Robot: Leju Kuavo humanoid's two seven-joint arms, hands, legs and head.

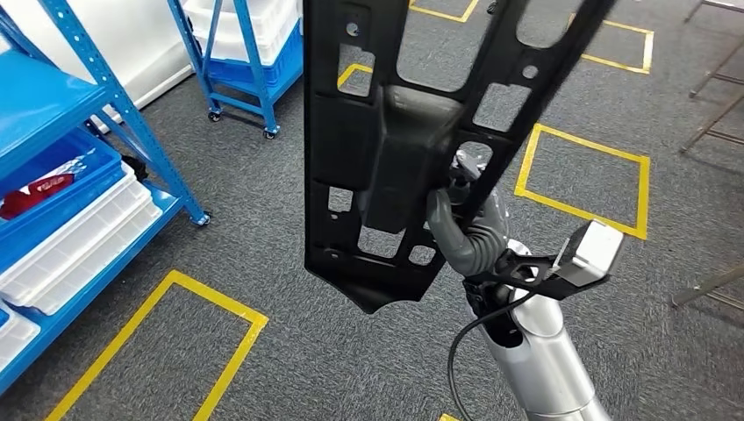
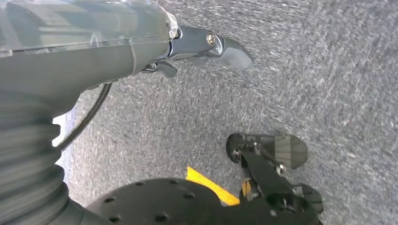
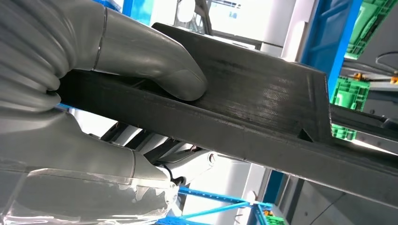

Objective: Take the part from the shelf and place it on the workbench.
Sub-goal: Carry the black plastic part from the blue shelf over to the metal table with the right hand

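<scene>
The black part (image 1: 395, 149), a long flat plastic panel with many cut-outs, runs out of the head view at the top, so its upper end is cut off. It also hides part of the right hand (image 1: 461, 219): grey fingers (image 1: 439, 224) wrap around one of its bars from behind, and the rest of the hand shows beside the panel's right edge. The right wrist view shows the hold closer. The thick grey thumb (image 3: 150, 61) presses on one face of the part (image 3: 263, 108) while the rest of the right hand (image 3: 70, 140) lies under it, clamping it. The part hangs in the air above the grey carpet (image 1: 307, 351) with its yellow tape squares (image 1: 583, 180), beside the blue shelf (image 1: 79, 132) that carries white bins (image 1: 79, 237).

The left hand (image 2: 117, 51) hangs over the carpet (image 2: 305, 84). Its dark fingertips (image 2: 230, 51) stick out with nothing between them, but their spread is hard to make out.
</scene>
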